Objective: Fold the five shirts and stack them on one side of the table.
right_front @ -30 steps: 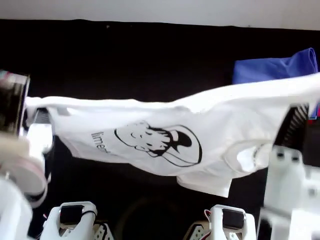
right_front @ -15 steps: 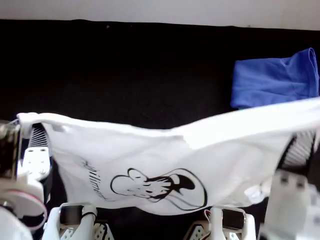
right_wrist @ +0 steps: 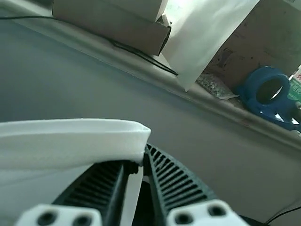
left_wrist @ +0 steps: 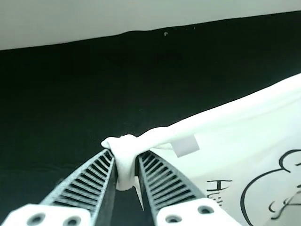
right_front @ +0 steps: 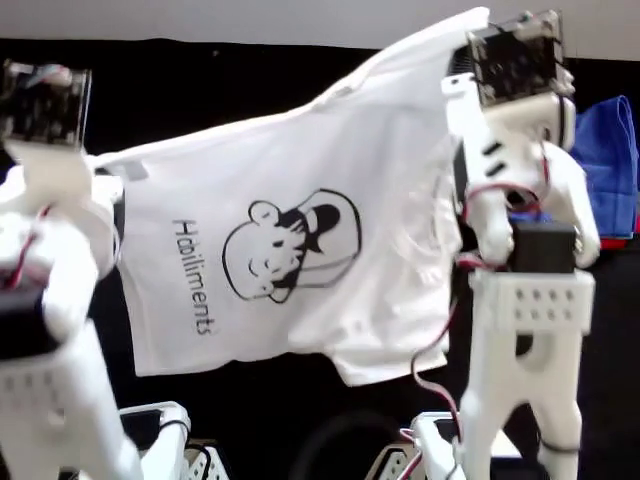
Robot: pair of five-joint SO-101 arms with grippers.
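- Hanging above the black bench [right_front: 250, 90], the white shirt [right_front: 290, 250] is stretched between the two arms. Its printed front, with a cartoon face and a line of lettering, is turned toward the high camera.
- Left claw [left_wrist: 126, 165] is clenched on a bunched corner of the white shirt, the cloth squeezed between its ribbed fingers [left_wrist: 89, 181]. A small sewn tag [left_wrist: 184, 146] sits on the shirt just beside that grip.
- Right claw [right_wrist: 136, 165] is clamped on the opposite corner of the white shirt, with a folded hem edge caught between its fingers.
- From the high view, the left arm [right_front: 45, 260] stands at the shirt's lettered side and the right arm [right_front: 520, 230] at the other side. The right arm holds its corner higher, so the shirt's top edge slopes up toward it.
- The shirt's lower edge hangs loose, one corner drooping lowest. Whether it touches the bench cannot be told.
- A blue shirt [right_front: 612, 150] lies on the bench beyond the white shirt's raised corner, partly hidden by the right arm.
- In the right wrist view, a cardboard box [right_wrist: 108, 19] and a blue roll [right_wrist: 268, 92] sit on a ledge beyond the gripped hem.
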